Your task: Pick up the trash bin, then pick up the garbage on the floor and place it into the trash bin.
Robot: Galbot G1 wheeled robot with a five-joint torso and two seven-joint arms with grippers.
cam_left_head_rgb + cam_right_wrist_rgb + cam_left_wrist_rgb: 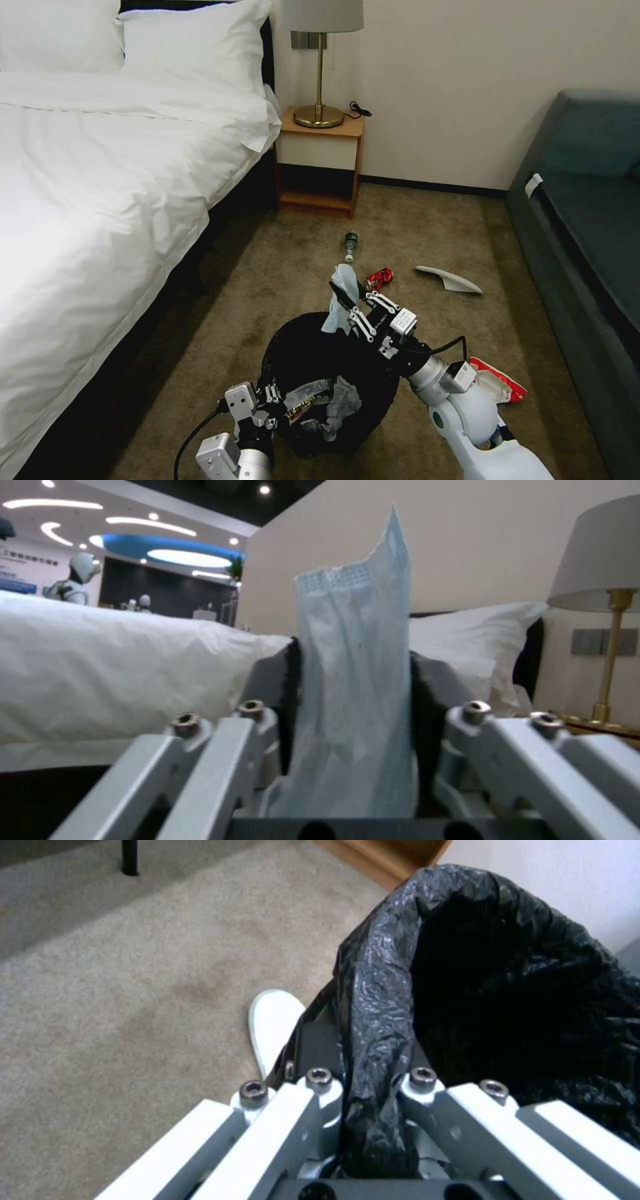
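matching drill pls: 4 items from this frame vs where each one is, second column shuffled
Items
1. blue mask
2. trash bin
3. red can
4. lamp

Places
A. on the nightstand
B. on the carpet, beyond the bin
C. pinched in the right gripper, above the bin's far rim
D. held at its left rim by the left gripper

Pairs: 1-C, 2-D, 3-B, 4-A

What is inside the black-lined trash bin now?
Inside the round trash bin with its crinkled black bag, a printed snack wrapper and a crumpled grey-white tissue lie near the rim. The dark bag hides anything deeper.
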